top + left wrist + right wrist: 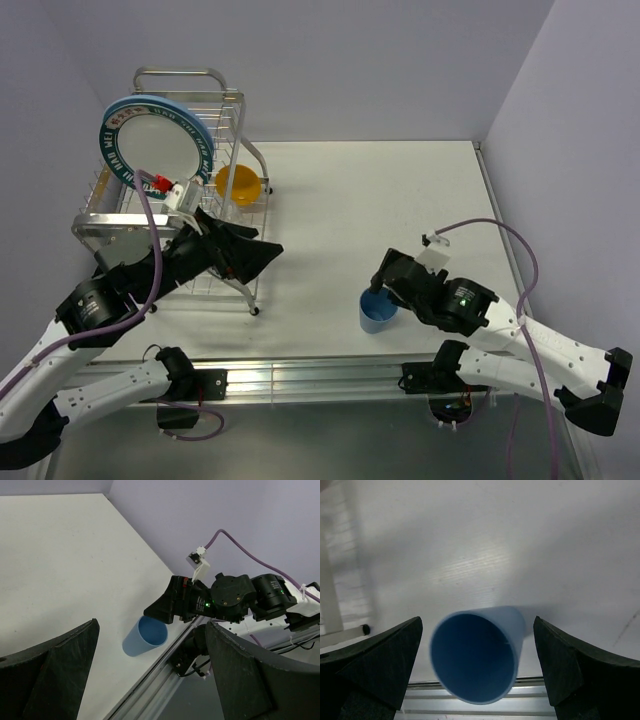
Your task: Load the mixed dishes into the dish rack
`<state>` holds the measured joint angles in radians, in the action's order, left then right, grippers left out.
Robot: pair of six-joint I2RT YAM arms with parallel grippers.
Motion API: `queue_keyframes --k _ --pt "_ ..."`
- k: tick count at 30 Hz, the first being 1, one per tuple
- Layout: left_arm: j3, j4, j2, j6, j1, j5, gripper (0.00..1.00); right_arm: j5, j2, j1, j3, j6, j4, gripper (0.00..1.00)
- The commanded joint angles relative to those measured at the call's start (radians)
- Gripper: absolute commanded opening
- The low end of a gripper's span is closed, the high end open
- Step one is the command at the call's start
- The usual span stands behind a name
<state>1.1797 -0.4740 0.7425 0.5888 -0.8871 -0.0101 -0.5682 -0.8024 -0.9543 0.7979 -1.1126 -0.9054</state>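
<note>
Small blue cup, a plain tapered plastic tumbler, stands upright on the white surface close to its near edge, well apart from the large silver wire dish rack at the far left. Its long axis is roughly vertical and its mouth faces up, so the right wrist view looks straight into the hollow. The right claw hangs directly over the cup with a black finger on either side. It is spread wide, with a clear gap between each finger and the cup wall, so it touches nothing and holds nothing. The coming move turns on this alignment: the cup lies dead ahead of the right claw and centred in its span, so a short descent and a closing squeeze across the cup's width would probably be enough to take it. The left claw is over the near right edge of the rack, also spread wide and empty, and much farther from the cup. A white plate with a dark teal lettered rim stands on edge in the rack, and an orange-yellow bowl sits at the rack's right side.
</note>
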Motion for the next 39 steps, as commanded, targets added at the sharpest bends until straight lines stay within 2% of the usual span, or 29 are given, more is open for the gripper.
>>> queue_keyframes --k 1,4,10,12,15,16,18,19,24,27,34,39 --pt "-0.012 0.066 0.008 0.020 -0.003 -0.048 0.94 -0.064 0.040 0.008 -0.043 -0.142 -0.079 1.00" --pt "-0.025 0.087 0.017 0.026 -0.003 -0.067 0.93 -0.055 0.046 0.008 -0.083 -0.165 -0.073 0.99" --pt "-0.035 0.095 0.058 0.023 -0.003 -0.114 0.92 0.057 0.032 0.006 -0.190 -0.167 0.029 0.89" --pt "-0.038 0.095 0.075 0.023 -0.003 -0.131 0.92 0.082 0.037 0.006 -0.225 -0.156 0.068 0.82" --pt "-0.046 0.097 0.100 0.022 -0.003 -0.148 0.91 0.094 0.052 0.006 -0.258 -0.159 0.098 0.62" --pt "-0.051 0.097 0.106 0.020 -0.003 -0.152 0.91 0.097 0.061 0.006 -0.261 -0.152 0.106 0.40" --pt "-0.055 0.100 0.127 0.020 -0.003 -0.165 0.90 0.088 0.072 0.005 -0.259 -0.142 0.128 0.16" --pt "-0.060 0.101 0.133 0.020 -0.003 -0.168 0.90 0.071 0.083 0.005 -0.253 -0.122 0.134 0.00" --pt "-0.084 0.124 0.179 0.025 -0.003 -0.191 0.90 0.041 0.037 0.003 -0.100 0.055 0.157 0.00" --pt "-0.091 0.132 0.213 0.026 -0.009 -0.209 0.89 0.034 -0.073 -0.011 0.015 0.153 0.157 0.00" --pt "-0.077 0.138 0.288 0.029 -0.076 -0.125 0.88 -0.071 -0.262 -0.101 0.265 0.186 0.092 0.00" --pt "-0.058 0.106 0.313 0.028 -0.107 -0.007 0.87 -0.097 -0.314 -0.161 0.343 0.181 0.092 0.00"
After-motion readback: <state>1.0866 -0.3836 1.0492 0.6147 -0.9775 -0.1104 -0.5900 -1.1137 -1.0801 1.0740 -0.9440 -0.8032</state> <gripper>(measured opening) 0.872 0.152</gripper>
